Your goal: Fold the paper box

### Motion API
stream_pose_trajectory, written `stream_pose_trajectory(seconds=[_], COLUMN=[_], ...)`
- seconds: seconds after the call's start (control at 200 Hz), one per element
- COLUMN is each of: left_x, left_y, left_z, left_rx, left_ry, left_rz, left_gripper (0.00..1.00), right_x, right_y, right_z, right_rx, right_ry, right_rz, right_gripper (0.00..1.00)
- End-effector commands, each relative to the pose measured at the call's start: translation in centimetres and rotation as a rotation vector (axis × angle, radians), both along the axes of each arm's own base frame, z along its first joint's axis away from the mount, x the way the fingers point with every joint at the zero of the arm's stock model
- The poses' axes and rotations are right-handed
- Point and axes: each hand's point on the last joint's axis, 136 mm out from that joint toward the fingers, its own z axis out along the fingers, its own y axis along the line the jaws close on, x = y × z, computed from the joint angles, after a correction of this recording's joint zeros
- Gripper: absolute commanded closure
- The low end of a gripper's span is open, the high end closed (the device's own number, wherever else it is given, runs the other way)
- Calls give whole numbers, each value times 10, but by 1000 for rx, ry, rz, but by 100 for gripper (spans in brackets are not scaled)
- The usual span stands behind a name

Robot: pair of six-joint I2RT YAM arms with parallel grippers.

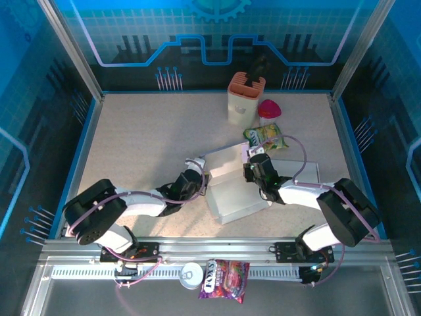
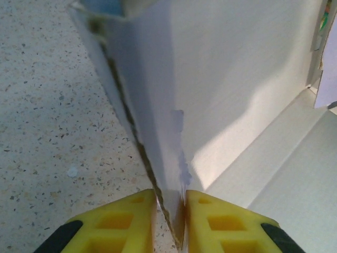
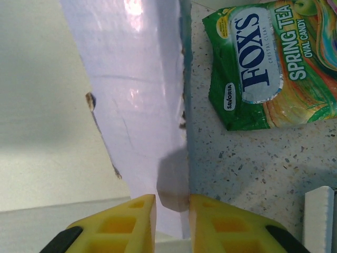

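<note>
Paper box sits between both claws: left claw is slightly open around its left side, right claw is slightly open at its far side (both sides stand up).

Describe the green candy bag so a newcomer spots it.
Start at the white box mid-table. Just past its far right corner, near the beige holder, lies the candy bag. It is green, lettered FOX'S Spring Tea; the other bag, on the near rail, is purple.

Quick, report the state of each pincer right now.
Left pincer: slightly open around an upright wall of the paper box.
Right pincer: slightly open at another flap of the paper box.
</note>
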Motion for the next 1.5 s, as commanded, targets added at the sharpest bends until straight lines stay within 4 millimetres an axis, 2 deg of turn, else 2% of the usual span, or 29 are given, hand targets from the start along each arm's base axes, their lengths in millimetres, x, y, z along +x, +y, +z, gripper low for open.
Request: stream_pose_trajectory(seconds=[0.0, 0.075, 0.225, 0.47, 0.64, 0.73, 0.825, 1.0, 1.151, 1.266, 1.421, 1.496], left_x=[2, 3, 3, 0, -7, -9, -9, -5, 3, 7, 7, 7], left_y=[-11, -12, -11, -16, -21, -20, -13, 4, 13, 23, 32, 34], left_z=[4, 6, 12, -3, -13, -15, -16, 1, 18, 23, 27, 28], left_rx=[-55, -66, -64, 21, 128, 181, 218, 234, 271, 286, 280, 281], left_ry=[12, 14, 8, -2, -106, -164, -200, -256, -300, -314, -333, -339], left_rz=[-1, 9, 13, 8, 24, 54, 109, 194, 217, 238, 242, 243], left_gripper=[77, 73, 73, 78, 81, 87, 94, 98, 100, 100, 100, 100], right_x=[5, 4, 5, 3, -2, -4, -9, -25, -45, -54, -43, -35], right_y=[5, 3, 2, 3, -1, -2, -3, 2, 21, 37, 62, 70], right_z=[4, 2, 0, -3, -2, -4, -1, 26, 59, 89, 123, 126], right_rx=[16, 12, 10, 23, 18, 21, 44, 153, 296, 496, 803, 927], right_ry=[-13, -7, -4, -4, -29, -30, -12, -14, 8, 25, 79, 141], right_rz=[18, 15, 12, 11, 5, 5, -12, -17, -10, -55, -149, -252], right_gripper=[78, 78, 79, 80, 80, 79, 72, 59, 53, 52, 50, 47])
